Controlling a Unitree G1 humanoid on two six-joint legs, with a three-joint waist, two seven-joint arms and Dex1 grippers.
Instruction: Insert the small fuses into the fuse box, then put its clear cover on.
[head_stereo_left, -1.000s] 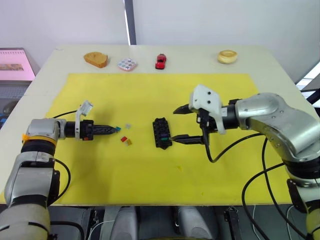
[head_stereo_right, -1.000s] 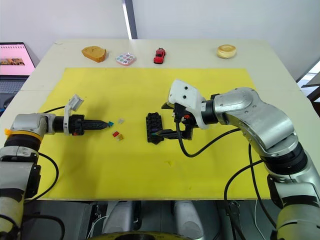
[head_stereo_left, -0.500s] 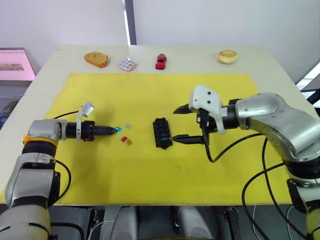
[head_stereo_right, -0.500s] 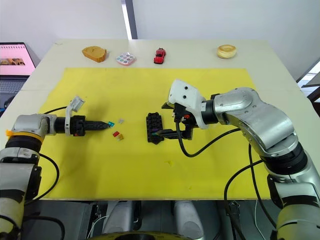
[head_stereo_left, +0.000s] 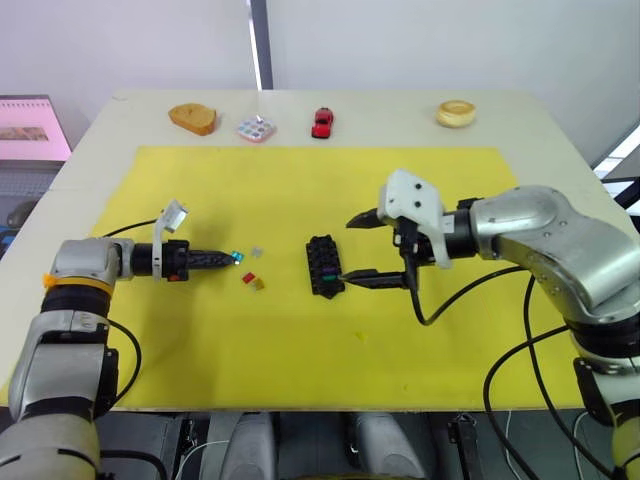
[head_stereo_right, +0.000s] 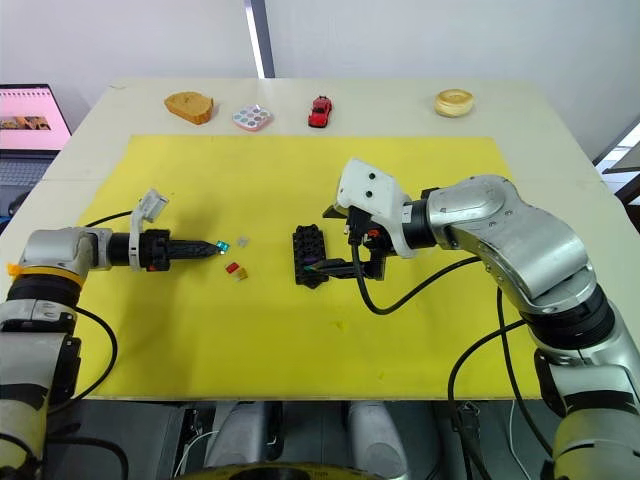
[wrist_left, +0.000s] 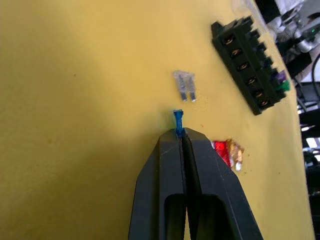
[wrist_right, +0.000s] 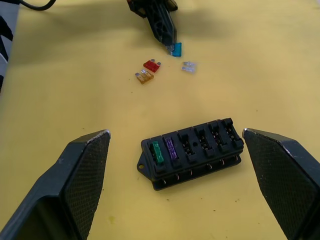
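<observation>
- Fuse box (wrist_right: 190, 153) lies flat on the yellow mat (head_stereo_left: 300, 340), near the mat's middle, with its slots facing up.
- Green fuse (wrist_right: 156, 152) and purple fuse (wrist_right: 171, 148) sit side by side in the two slots at one end of the box; the other slots I can see are empty.
- Right gripper (head_stereo_left: 362, 248) hovers just beside the box on the robot's right, its two black fingers spread wide, one toward the far side and one toward the near side. The near fingertip is at the box's near corner; I cannot tell whether it touches. Nothing is between the fingers.
- Left gripper (head_stereo_left: 226, 259) is low over the mat, well to the left of the box, pointing toward it. Its fingers are pressed together and pinch the teal fuse (wrist_left: 177, 120) at their very tip, with most of the fuse sticking out past them.
- Grey fuse (wrist_left: 185, 85) lies loose on the mat just beyond the teal one, between the left gripper and the box.
- Red fuse (wrist_right: 150, 65) and amber fuse (wrist_right: 145, 76) lie together on the mat, just nearer the robot than the gripper's tip; in the left wrist view they look to be touching.
- Along the far edge of the table (head_stereo_left: 560, 130), off the mat, sit a slice of bread (head_stereo_left: 191, 118), a white tile with pastel dots (head_stereo_left: 254, 128), a red toy car (head_stereo_left: 322, 122) and a small round pastry (head_stereo_left: 455, 113).
</observation>
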